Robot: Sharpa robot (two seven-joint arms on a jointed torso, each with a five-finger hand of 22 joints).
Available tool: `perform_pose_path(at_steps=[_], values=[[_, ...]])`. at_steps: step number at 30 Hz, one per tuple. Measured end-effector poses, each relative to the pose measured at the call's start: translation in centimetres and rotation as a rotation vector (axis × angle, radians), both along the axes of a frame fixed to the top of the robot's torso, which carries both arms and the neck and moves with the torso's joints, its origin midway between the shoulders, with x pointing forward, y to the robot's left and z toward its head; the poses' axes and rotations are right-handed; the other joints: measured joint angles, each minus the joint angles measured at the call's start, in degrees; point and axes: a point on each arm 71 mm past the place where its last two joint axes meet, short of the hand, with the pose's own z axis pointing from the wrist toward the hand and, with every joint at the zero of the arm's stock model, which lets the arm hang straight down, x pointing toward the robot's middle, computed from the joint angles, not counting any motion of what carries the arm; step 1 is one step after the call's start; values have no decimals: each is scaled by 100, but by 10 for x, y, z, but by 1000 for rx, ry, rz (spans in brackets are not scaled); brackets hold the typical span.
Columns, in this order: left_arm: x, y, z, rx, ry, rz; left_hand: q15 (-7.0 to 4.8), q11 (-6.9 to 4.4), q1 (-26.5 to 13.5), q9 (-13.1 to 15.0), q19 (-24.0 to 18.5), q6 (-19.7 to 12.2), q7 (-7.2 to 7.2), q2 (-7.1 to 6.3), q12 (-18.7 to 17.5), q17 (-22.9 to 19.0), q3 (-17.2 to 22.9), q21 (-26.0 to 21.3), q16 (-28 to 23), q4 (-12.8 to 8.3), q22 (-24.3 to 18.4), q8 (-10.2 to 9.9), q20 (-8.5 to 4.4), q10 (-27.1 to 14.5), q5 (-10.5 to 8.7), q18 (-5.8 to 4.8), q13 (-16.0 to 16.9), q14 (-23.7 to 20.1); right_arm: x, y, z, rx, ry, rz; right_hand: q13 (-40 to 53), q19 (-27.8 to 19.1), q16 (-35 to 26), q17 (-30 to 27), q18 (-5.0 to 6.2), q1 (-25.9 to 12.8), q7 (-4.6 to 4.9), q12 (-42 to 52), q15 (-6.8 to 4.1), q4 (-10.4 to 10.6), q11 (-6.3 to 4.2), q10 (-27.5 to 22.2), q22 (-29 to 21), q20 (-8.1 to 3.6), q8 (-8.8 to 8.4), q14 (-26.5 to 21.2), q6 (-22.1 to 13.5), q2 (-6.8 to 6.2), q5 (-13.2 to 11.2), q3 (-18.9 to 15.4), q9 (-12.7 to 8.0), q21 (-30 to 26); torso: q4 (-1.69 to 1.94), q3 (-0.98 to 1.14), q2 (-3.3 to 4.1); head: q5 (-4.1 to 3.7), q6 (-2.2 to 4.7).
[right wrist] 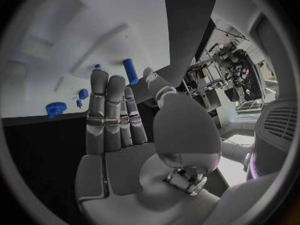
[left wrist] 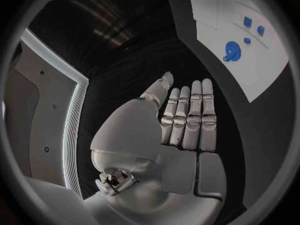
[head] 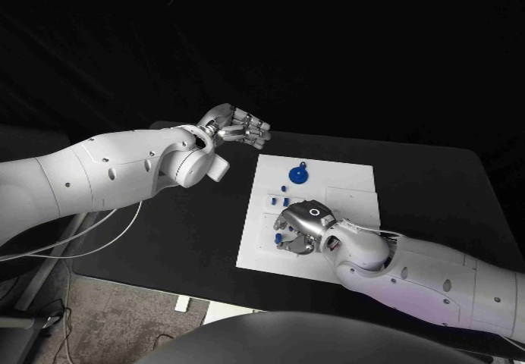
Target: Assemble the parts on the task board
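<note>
The white task board (head: pixel 339 182) lies in the middle of the black table. A blue gear (head: pixel 299 175) stands at its far part, with small blue parts (head: pixel 279 201) nearer the middle. My right hand (head: pixel 302 226) hovers low over the board's near left part, fingers stretched out with nothing in them. A blue cylinder (right wrist: pixel 130 71) lies on the board just past its fingertips (right wrist: pixel 100 77), beside the thumb; the gear (right wrist: pixel 55 108) lies farther off. My left hand (head: pixel 235 125) is raised beyond the board's far left corner, fingers straight and holding nothing; the gear (left wrist: pixel 231 51) and three small parts (left wrist: pixel 247 21) are off to its side.
More small blue parts (head: pixel 282 241) lie on the board beside my right hand. A white cable (head: pixel 104 227) hangs from the left arm past the table's left edge. The bare black table (head: pixel 426 178) stretches to the right of the board.
</note>
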Motion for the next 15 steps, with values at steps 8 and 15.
perform_pose_path(at_steps=[8,15], values=[[0,4,0,3,1,7,0,0,0,0,0,0,0,0,0,0,0,0,0,0,0,0,0,0,0,0,0,0,8,-25,27,125,15,-69,44,31,0,-61,0,-255,-23,100,0,681,-100,341,-62,30,0,1,-77,149,10,-567,0,-25,-9,8,-7,-126,0],[1,8,-1,8,2,17,0,0,0,0,0,0,0,0,0,0,0,0,0,0,-1,0,0,0,0,0,0,0,34,-73,56,219,119,-219,1093,3,-26,-106,-218,-390,-204,1678,-197,498,-412,795,-120,-210,0,-26,257,587,34,-697,170,-92,-37,22,-29,-293,3]])
